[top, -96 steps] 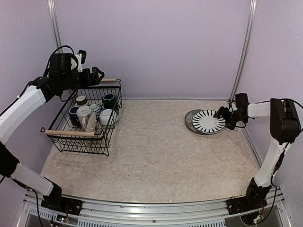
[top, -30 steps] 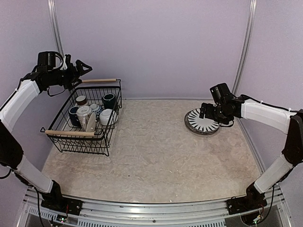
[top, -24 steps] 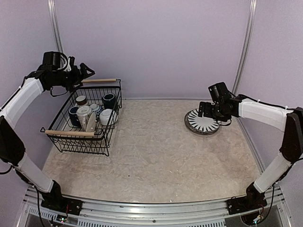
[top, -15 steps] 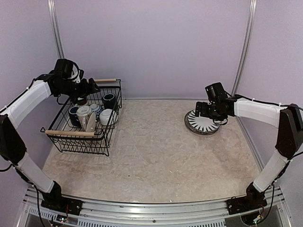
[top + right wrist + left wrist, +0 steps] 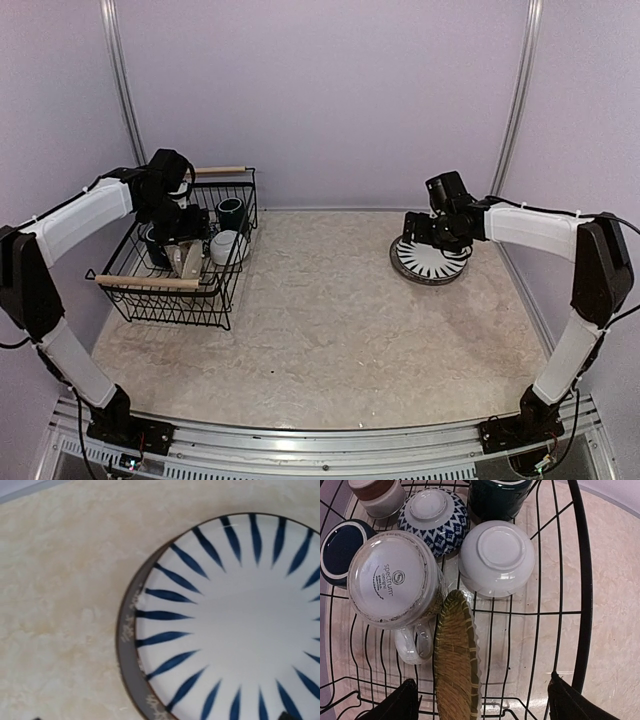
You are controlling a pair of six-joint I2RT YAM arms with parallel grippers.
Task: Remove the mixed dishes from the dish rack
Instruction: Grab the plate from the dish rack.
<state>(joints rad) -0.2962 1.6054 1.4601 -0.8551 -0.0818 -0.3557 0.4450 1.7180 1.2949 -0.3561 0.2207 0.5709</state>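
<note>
The black wire dish rack (image 5: 214, 308) stands at the left with two wooden handles. My left gripper (image 5: 190, 226) hovers over it, open and empty. In the left wrist view its gripper (image 5: 482, 706) straddles the yellowish woven plate (image 5: 456, 665), which stands on edge. Beside the plate lie an upturned white mug (image 5: 392, 580), an upturned white bowl (image 5: 496, 557), a blue patterned bowl (image 5: 436, 515), a dark blue mug (image 5: 337, 547), a dark mug (image 5: 497, 495) and a brown-white cup (image 5: 375, 495). The striped plate (image 5: 437, 263) lies on the table at the right, stacked on a grey plate (image 5: 127, 650). My right gripper (image 5: 417, 231) hovers open over the striped plate's left edge (image 5: 235, 625).
The marbled tabletop (image 5: 330, 320) stretches between rack and plates. Purple walls close in the back and sides, with metal posts in the back corners (image 5: 518, 100). The rack's near wooden handle (image 5: 150, 283) lies across its front.
My left arm has swung from above the rack's back handle down over the dishes. My right arm has moved left across the striped plate to its left edge.
</note>
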